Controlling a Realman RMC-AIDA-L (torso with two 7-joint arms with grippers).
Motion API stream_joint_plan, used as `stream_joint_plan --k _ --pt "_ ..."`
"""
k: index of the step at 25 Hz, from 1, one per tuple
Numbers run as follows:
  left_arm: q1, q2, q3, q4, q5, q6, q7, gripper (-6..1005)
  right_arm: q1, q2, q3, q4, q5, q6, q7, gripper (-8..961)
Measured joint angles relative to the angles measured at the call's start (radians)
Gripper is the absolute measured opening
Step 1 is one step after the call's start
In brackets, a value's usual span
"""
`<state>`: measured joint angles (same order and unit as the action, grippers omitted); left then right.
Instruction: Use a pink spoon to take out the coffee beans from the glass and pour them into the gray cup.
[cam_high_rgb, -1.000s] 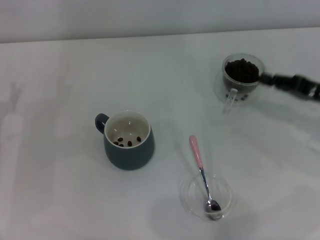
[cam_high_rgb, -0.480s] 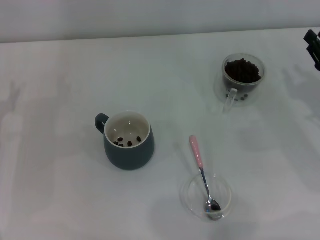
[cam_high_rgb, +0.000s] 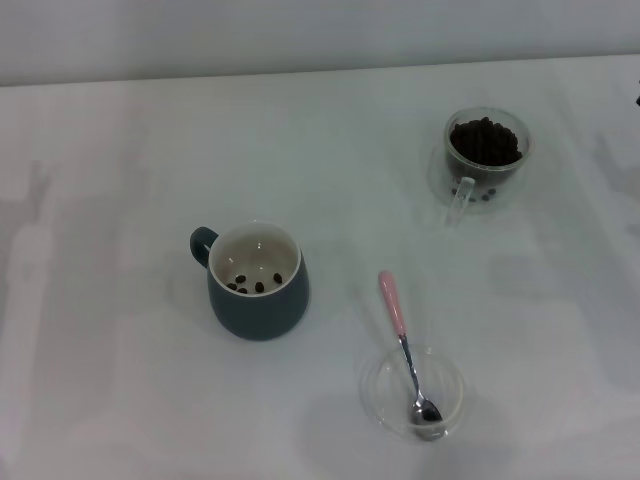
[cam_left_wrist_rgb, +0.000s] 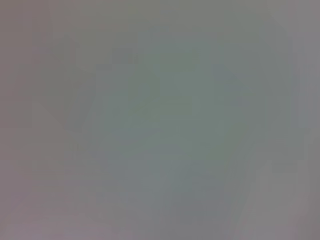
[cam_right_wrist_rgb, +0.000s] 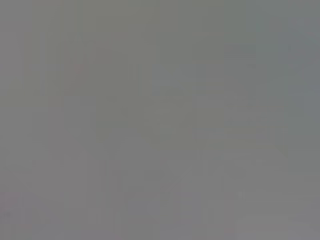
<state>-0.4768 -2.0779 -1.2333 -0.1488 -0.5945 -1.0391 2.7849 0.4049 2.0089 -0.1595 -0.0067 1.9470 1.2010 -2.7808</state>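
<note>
Neither gripper shows over the white table (cam_high_rgb: 120, 400): a dark sliver at the head view's far right edge may belong to the right arm, though it is too slight to be sure, and both wrist views give only blank grey, so how far either gripper is open, or whether it holds anything, cannot be told. The pink spoon (cam_high_rgb: 404, 342) lies free at the near right of centre, its metal bowl resting in a shallow clear dish (cam_high_rgb: 385, 395) and its pale handle pointing away from the robot, leaning a little toward the left. That long axis runs roughly front to back, and the spoon sits on the robot's right half, so the right arm looks the nearer one for a pick at the handle. The glass (cam_high_rgb: 462, 195) heaped with coffee beans (cam_high_rgb: 485, 141) stands farther back on the right, well apart from the spoon. The gray cup (cam_high_rgb: 255, 285), with a few beans inside, stands left of the spoon, handle turned left
</note>
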Motion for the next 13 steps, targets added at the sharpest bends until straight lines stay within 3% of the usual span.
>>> stream_joint_plan --k 6,13 --pt "0.000 -0.006 0.001 0.000 0.002 -0.002 0.001 882 0.015 0.002 0.020 0.005 0.006 -0.098 0.006 876" --pt "-0.001 -0.007 0.000 -0.022 -0.003 -0.002 -0.007 875 0.038 0.002 0.039 0.034 0.087 -0.148 0.058 876"
